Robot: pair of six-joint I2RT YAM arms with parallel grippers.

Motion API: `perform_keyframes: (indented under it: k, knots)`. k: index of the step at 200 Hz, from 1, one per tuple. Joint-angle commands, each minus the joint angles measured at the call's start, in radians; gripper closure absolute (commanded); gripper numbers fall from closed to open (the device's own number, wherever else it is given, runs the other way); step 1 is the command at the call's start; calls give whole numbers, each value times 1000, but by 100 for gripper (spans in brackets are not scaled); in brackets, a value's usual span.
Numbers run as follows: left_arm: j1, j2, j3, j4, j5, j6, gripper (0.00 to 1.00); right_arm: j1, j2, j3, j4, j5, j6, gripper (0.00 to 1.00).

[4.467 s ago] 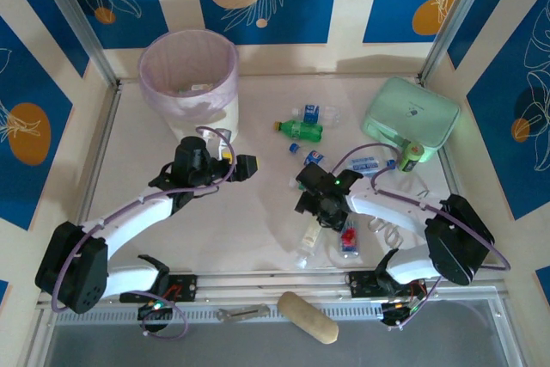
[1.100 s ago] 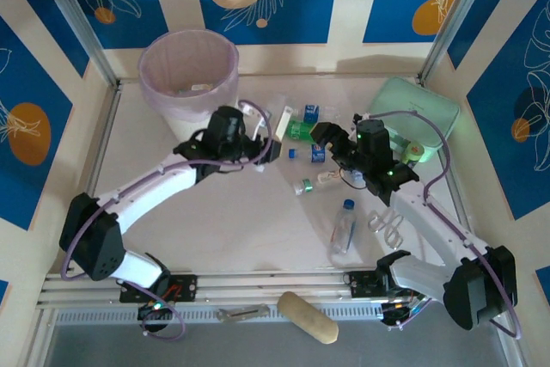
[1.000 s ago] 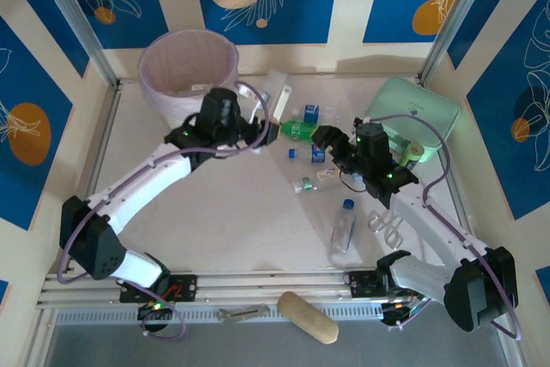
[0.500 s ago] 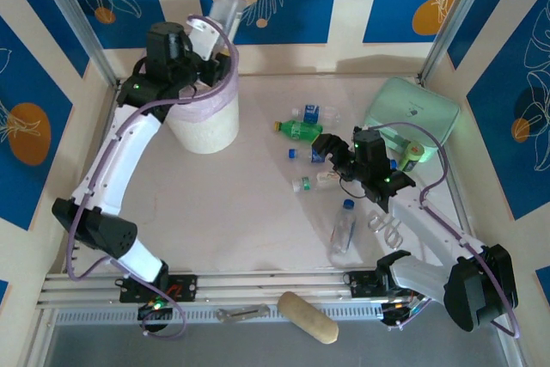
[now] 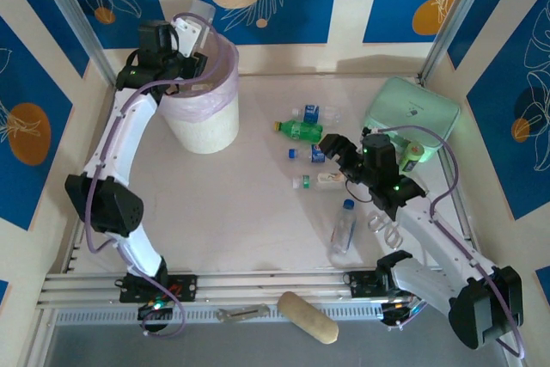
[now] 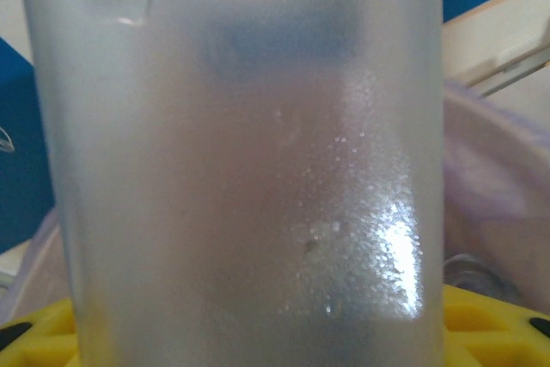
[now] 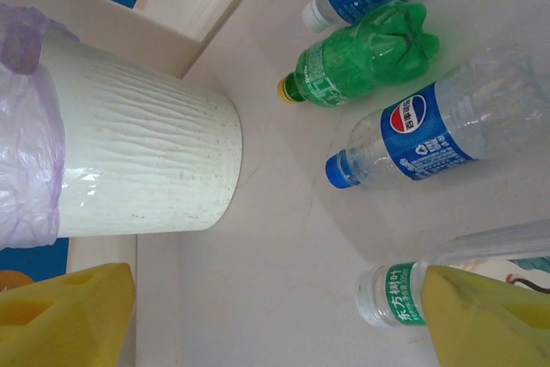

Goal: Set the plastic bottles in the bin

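In the last half second the left arm has swung its frosted bottle leftward. It now hangs at the rim of the bin, which stands at eleven o'clock on the table. The left gripper is clamped on that bottle, so the drop is the step in hand. It should need only a release once the bottle is squarely over the mouth. The right gripper is spread wide, high over the table near a white-capped bottle near the centre. A green bottle and a blue-labelled bottle wait at one o'clock.
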Motion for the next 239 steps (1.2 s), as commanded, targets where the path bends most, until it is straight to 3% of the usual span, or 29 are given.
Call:
perform_keyframes:
  k: [1,68,106,123,166,208,239]
  knots:
    - [19,30,24,-2,17,-28,57,-6,-40,-11,-47,34,-28,13]
    - [31,42,-21,-14,20,-64,52,-7,-71,-23,-64,49,-29,13]
    - [33,24,-37,-14,12,-77,31,-6,-64,-20,-59,37,-32,13]
    - [33,10,-41,-10,6,-94,16,-4,-63,-19,-59,35,-31,13]
    - [33,-50,-50,12,20,-148,6,1,-63,-18,-61,38,-30,13]
    - [29,-163,-78,42,149,-297,0,2,-48,-1,-100,44,-51,13]
    - [-1,-289,-248,187,287,-459,0,4,-29,24,-205,32,-81,13]
